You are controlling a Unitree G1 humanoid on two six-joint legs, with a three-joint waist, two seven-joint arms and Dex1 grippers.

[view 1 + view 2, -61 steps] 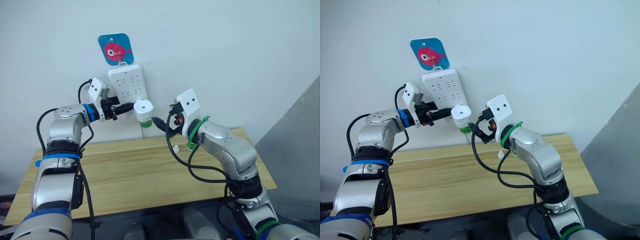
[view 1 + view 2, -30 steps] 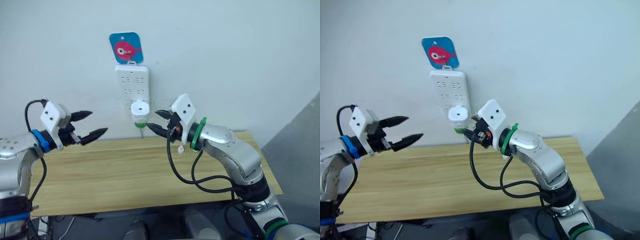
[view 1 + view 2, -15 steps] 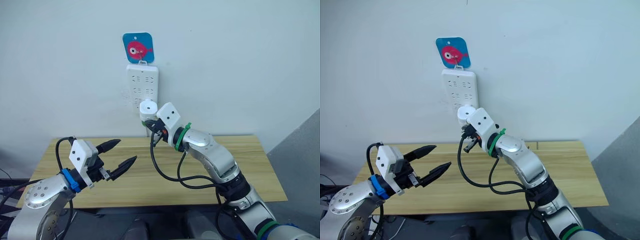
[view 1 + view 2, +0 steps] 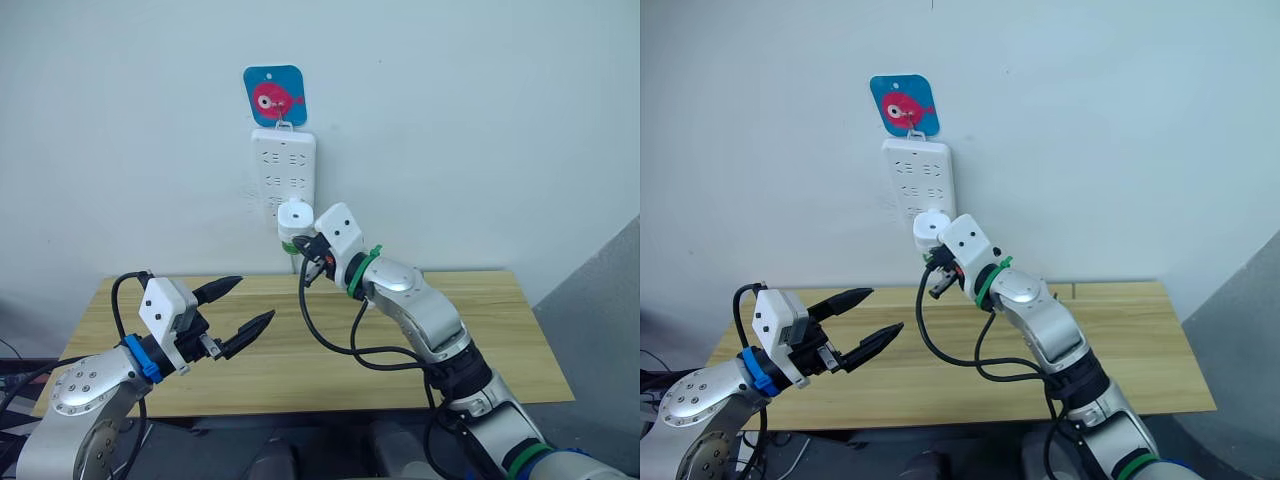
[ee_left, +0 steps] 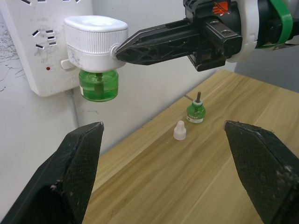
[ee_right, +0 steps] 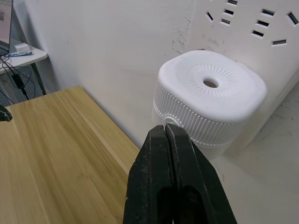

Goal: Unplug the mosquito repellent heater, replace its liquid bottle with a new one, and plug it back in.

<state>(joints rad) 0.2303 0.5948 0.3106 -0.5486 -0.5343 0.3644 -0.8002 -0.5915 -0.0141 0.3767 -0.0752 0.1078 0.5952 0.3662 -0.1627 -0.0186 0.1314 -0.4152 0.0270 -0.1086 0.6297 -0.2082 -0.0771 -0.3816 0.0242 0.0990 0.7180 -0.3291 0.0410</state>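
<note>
Mosquito repellent heater (image 5: pixel 96 37) plugged into power strip (image 4: pixel 285 165), green bottle (image 5: pixel 98 86) hanging down.

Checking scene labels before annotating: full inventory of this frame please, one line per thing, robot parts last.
mosquito repellent heater: 1, white, plugged into the lower part of the power strip, a green liquid bottle fitted under it.
power strip: 1, white, multi-socket, hanging on the wall below the hook tag.
hook tag: 1, blue with a pink fish, on the wall above the strip.
spare bottle: 1, green with a brown wick, upright on the table near the wall.
cap: 1, whitish, on the table beside the spare bottle.
table: 1, light wood, against the wall.
left gripper: black fingers, open, over the table's left part.
right gripper: black fingers, shut, tips against the heater's side.
</note>
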